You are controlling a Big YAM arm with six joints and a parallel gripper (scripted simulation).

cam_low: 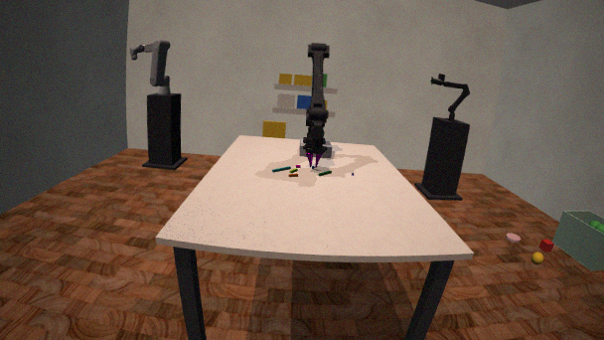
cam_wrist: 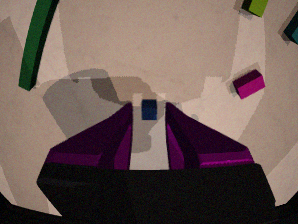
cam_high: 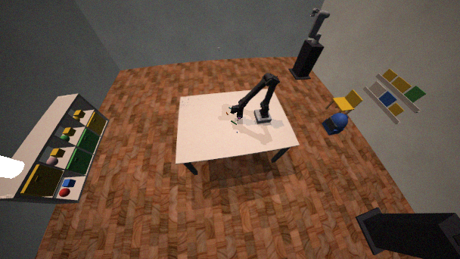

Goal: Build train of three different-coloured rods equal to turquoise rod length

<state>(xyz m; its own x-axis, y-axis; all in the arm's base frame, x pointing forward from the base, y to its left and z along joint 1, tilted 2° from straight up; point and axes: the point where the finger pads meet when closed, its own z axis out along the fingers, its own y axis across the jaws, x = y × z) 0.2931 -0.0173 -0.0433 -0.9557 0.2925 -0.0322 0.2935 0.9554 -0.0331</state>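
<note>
- The blue rod (cam_low: 313, 167) (cam_wrist: 149, 109) is between the two fingertips of the end effector (cam_high: 239, 117) (cam_low: 313, 166) (cam_wrist: 149, 110), above or on the table (cam_high: 200, 141) (cam_low: 318, 221) (cam_wrist: 150, 40); its exact height I cannot tell.
- The end effector is partly open, with a strip of light on each side of this rod, so nothing is clamped.
- I cannot tell whether the step is to release the rod or to frame it for a grip. For release, the fingers should spread evenly and then rise straight. For a grip, they should centre, go low and close softly.
- Such a short piece, in my judgement, can tip or turn easily, so any sideways brush is a risk.
- It is a small block with flat faces and sharp edges, dark in the shadow.
- The magenta rod (cam_low: 298, 166) (cam_wrist: 249, 84) lies well apart, a short smooth bar.
- The lime rod (cam_low: 293, 171) (cam_wrist: 256, 6) and the orange rod (cam_high: 227, 113) (cam_low: 293, 175) lie separate; with one blue they would match the turquoise rod (cam_high: 230, 107) (cam_low: 281, 169) (cam_wrist: 294, 31).
- The green rod (cam_high: 234, 123) (cam_low: 325, 173) (cam_wrist: 36, 45) is long and squared; another blue rod (cam_high: 237, 132) (cam_low: 353, 174) lies beyond it.
- The table is pale and matt, lightly speckled.
</note>
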